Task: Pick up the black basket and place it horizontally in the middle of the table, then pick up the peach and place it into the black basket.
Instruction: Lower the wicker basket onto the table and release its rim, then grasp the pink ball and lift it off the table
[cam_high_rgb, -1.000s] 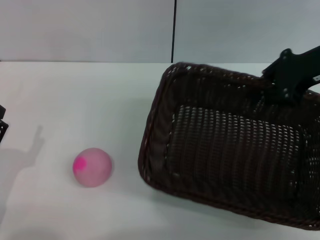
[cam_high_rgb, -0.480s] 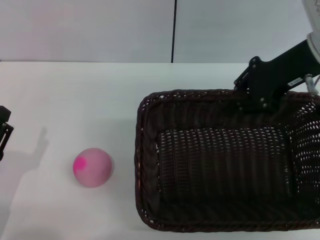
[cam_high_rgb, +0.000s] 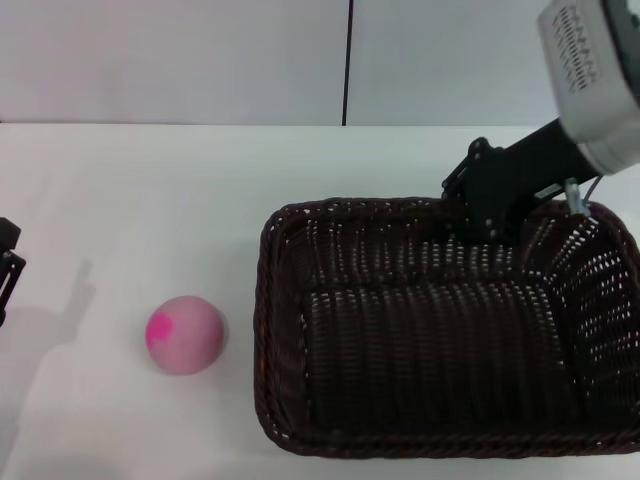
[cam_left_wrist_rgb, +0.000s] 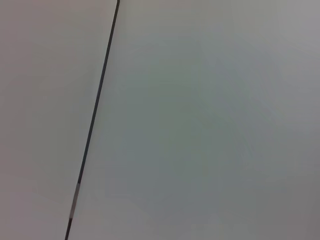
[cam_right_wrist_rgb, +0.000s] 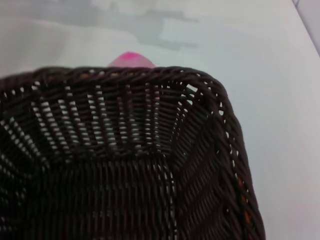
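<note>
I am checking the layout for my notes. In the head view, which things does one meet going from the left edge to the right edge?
Left gripper at the edge → peach on the table → black basket. The right gripper is over the basket's far rim, so it has no separate place.

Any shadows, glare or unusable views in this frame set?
Head view: a soft grey shadow falls on the table at far left, near the left gripper; no glare; the peach and black basket read clearly. Left wrist view: only blank pale surface with one dark line. Right wrist view: basket weave close up, peach peeking over the rim.
</note>
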